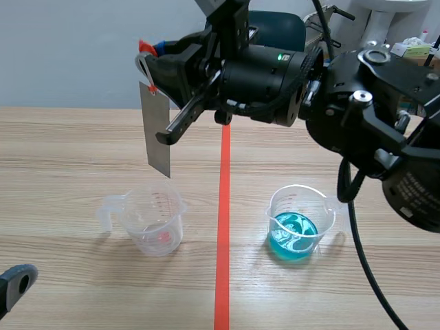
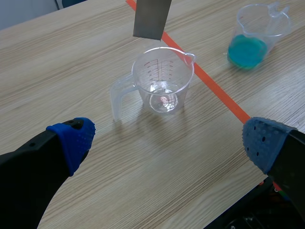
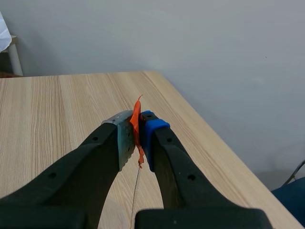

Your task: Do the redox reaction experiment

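A grey metal strip (image 1: 157,130) hangs upright from a loop with an orange-red tag (image 3: 137,125). My right gripper (image 1: 150,56), reaching in from the right across the tape line, is shut on that tag (image 1: 144,47). The strip's lower end (image 2: 151,18) hangs just above the far rim of a clear measuring cup (image 1: 155,220) that looks nearly empty. In the left wrist view that cup (image 2: 163,81) stands ahead of my open left gripper (image 2: 167,138). A second clear cup (image 1: 297,223) holds blue liquid, right of the tape line.
An orange-red tape line (image 1: 223,227) runs down the middle of the wooden table between the two cups. The blue-liquid cup (image 2: 252,31) stands well beyond the tape from the left gripper. A chair and boxes stand behind the table's far edge.
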Available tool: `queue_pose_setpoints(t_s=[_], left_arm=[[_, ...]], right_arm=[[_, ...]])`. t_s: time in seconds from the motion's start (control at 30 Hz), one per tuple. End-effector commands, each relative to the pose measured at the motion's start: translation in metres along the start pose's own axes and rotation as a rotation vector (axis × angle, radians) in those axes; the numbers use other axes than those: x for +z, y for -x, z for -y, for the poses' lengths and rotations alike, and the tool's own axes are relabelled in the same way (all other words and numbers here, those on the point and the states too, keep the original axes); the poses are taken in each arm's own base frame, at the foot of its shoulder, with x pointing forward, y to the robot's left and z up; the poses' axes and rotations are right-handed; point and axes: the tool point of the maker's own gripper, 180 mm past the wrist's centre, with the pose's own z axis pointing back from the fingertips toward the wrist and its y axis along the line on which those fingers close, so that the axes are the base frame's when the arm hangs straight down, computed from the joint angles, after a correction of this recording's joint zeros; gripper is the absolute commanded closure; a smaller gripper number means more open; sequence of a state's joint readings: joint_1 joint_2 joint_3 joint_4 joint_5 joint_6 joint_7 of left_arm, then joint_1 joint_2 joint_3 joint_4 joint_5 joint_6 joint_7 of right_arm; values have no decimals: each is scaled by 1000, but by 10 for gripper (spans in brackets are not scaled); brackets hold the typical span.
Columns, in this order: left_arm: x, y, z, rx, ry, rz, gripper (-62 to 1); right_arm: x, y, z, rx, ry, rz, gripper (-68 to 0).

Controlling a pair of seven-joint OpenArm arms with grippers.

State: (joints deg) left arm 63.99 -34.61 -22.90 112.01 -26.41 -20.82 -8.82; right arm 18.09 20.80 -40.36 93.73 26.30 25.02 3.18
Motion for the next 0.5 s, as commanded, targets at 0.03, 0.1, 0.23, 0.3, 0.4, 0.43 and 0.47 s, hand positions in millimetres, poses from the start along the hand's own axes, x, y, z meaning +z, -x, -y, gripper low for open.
queue_pose_setpoints(t_s=[0.03, 0.1, 0.23, 0.3, 0.4, 0.43, 0.47], left_arm=[[0, -3, 4, 14, 3, 16, -623], [0, -3, 4, 14, 3, 16, -623], [0, -3, 4, 14, 3, 16, -623], [0, -3, 4, 14, 3, 16, -623], [0, -3, 4, 14, 3, 16, -623], [0, -3, 4, 14, 3, 16, -623], [0, -3, 4, 14, 3, 16, -623]], right_arm=[[3, -29, 6, 45, 5, 72, -15], [6, -38, 4, 68, -3, 84, -15], [12, -53, 1, 117, -5, 104, -15], [16, -60, -2, 137, -15, 112, -15], [20, -68, -3, 164, -12, 119, -15], [22, -70, -3, 173, -12, 122, -15], [24, -72, -4, 179, -17, 125, -15]])
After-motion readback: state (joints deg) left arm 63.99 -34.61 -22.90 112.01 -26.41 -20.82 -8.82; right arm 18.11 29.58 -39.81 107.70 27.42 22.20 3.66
